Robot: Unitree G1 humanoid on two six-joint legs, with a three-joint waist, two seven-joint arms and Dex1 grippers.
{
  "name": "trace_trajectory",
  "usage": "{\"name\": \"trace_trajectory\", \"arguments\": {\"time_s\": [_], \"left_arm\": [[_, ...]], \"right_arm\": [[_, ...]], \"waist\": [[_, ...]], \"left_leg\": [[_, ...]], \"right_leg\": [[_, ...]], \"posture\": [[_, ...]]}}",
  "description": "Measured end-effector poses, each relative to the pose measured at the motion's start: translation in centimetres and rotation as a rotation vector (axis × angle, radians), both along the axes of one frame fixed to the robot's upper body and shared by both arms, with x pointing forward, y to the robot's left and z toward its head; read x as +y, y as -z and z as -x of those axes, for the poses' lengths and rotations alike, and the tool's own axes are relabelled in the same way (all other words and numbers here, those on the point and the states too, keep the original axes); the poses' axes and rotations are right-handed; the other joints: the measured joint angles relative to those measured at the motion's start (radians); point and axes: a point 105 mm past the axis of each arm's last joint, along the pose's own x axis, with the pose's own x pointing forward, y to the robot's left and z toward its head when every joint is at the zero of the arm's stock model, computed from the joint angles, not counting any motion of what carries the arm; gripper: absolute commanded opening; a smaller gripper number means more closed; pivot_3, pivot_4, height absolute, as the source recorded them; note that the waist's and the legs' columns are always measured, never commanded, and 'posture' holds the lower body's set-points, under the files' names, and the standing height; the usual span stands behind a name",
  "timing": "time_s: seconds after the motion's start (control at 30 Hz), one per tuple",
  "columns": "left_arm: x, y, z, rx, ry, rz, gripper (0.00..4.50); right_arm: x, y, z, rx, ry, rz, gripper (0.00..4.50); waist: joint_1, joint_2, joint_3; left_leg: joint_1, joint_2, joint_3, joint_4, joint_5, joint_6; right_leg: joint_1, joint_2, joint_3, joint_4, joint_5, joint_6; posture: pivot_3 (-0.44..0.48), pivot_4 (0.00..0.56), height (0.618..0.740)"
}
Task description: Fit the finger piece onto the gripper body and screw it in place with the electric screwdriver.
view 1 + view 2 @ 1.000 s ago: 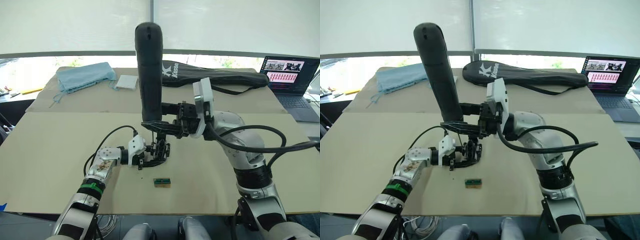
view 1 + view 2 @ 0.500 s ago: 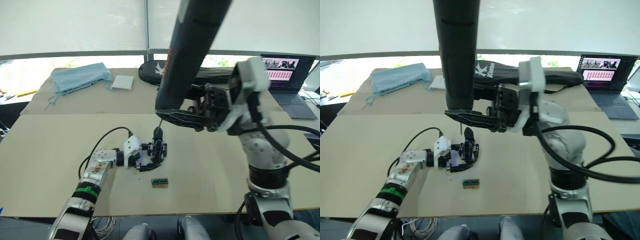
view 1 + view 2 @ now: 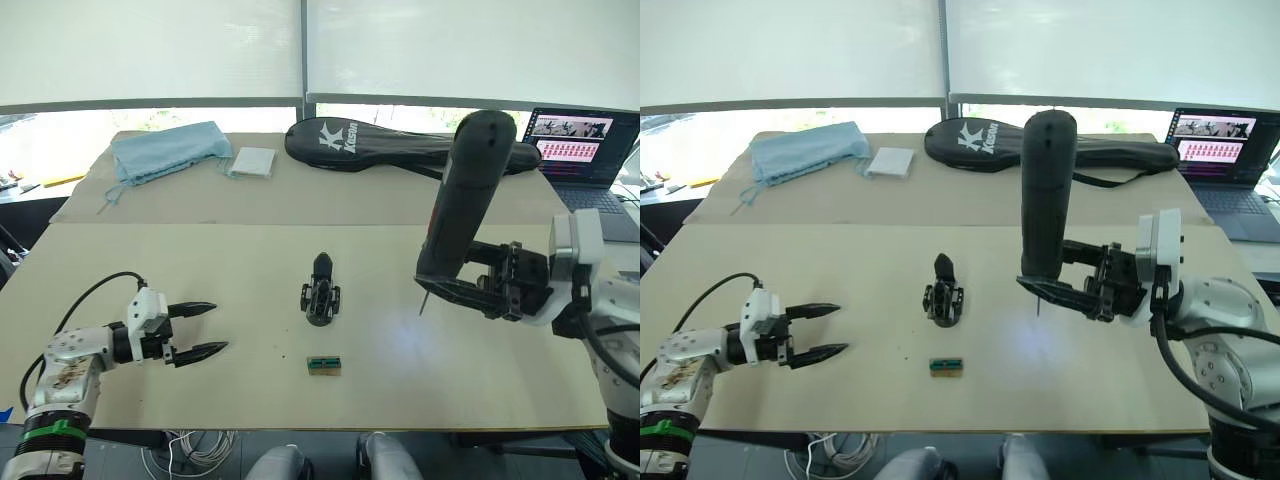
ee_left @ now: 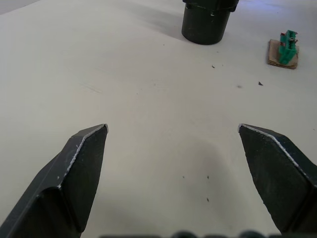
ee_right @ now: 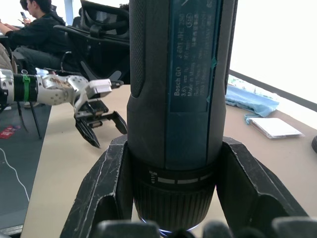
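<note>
Big tan table (image 3: 120,290) under me, long black racket bag (image 3: 400,145) across the far side, blue cloth (image 3: 165,152) and a white pad (image 3: 251,162) at far left, laptop (image 3: 585,150) at far right. My right gripper (image 3: 1065,290) is clamped on the electric screwdriver (image 3: 1045,195), held about upright well off to the right of the work, bit pointing down above the table, not touching anything; the right wrist view shows my two fingers (image 5: 106,191) pressed on the tool's collar on both sides. My left gripper (image 3: 195,330) sits low over the near-left table, spread wide, nothing between the fingers (image 4: 74,173). The gripper body (image 3: 320,298) stands alone mid-table between my two arms, well apart from both, with a black pointed piece sticking up off its far end. I take that as the finger piece (image 3: 322,266) seated on the body, but can't tell from here whether it's the fitted one or the body's own finger, and can't see a second one. Small green-and-tan block (image 3: 324,364) lies just near-side of the body. Judgement: fitting looks done and both arms are clear of the assembly, so screwing is likely done or paused; screw heads are too small to check. Left to do, if anything: confirm the screw is tight, set the screwdriver down.
</note>
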Motion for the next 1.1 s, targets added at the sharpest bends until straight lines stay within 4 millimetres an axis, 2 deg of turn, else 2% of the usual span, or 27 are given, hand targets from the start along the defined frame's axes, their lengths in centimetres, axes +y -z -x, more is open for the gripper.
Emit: {"name": "trace_trajectory", "arguments": {"time_s": [0.17,0.3,0.4,0.5,0.73,0.9,1.1], "left_arm": [[-1.8,-1.1,0.6,-0.027,0.080,0.012,4.46],[-6.6,-1.7,1.9,-0.044,0.264,0.022,4.46],[-9.0,-1.2,2.5,-0.033,0.334,0.022,4.46],[-11.1,-0.4,3.0,-0.020,0.380,0.024,4.46],[-14.6,1.6,3.2,-0.016,0.414,-0.001,4.46],[-15.8,2.7,3.3,0.001,0.430,-0.032,4.46],[-16.3,2.8,3.4,-0.019,0.429,-0.036,4.46]], "right_arm": [[1.2,-0.1,0.3,-0.021,-0.023,-0.037,1.92],[5.1,-1.0,1.6,-0.056,-0.183,-0.090,1.92],[7.3,-1.3,2.5,-0.067,-0.281,-0.122,1.92],[8.9,-0.2,3.0,-0.027,-0.355,-0.117,1.92],[11.3,1.7,2.1,-0.045,-0.416,-0.100,1.92],[11.9,3.1,1.4,-0.020,-0.428,-0.090,1.92],[12.3,3.8,1.4,-0.004,-0.455,-0.085,1.92]], "waist": [[0.000,-0.003,0.004],[-0.003,-0.003,0.007],[-0.003,-0.006,0.009],[0.000,-0.007,0.010],[-0.001,-0.008,0.011],[-0.002,-0.008,0.011],[-0.002,-0.008,0.011]], "left_leg": [[0.000,0.000,0.000,0.000,0.000,0.000],[0.000,0.000,0.000,0.000,0.000,-0.001],[0.000,0.000,0.000,0.000,0.001,-0.001],[0.000,-0.001,0.000,0.000,0.001,-0.001],[0.001,-0.001,0.000,0.001,0.001,-0.002],[0.001,-0.001,0.000,0.001,0.002,-0.003],[0.001,-0.001,0.000,0.001,0.002,-0.003]], "right_leg": [[0.000,0.000,0.000,0.000,0.000,0.000],[-0.001,0.000,0.000,0.000,0.000,0.000],[0.000,0.001,0.000,0.000,0.000,0.000],[0.000,0.001,-0.001,0.000,0.000,0.000],[0.000,0.002,-0.002,0.001,0.000,0.000],[0.000,0.003,-0.005,0.001,0.000,0.000],[0.000,0.003,-0.007,0.001,0.000,0.000]], "posture": [[0.000,0.150,0.740],[0.000,0.150,0.740],[0.000,0.150,0.740],[0.000,0.150,0.740],[0.000,0.150,0.740],[0.000,0.150,0.740],[0.000,0.150,0.740]]}}
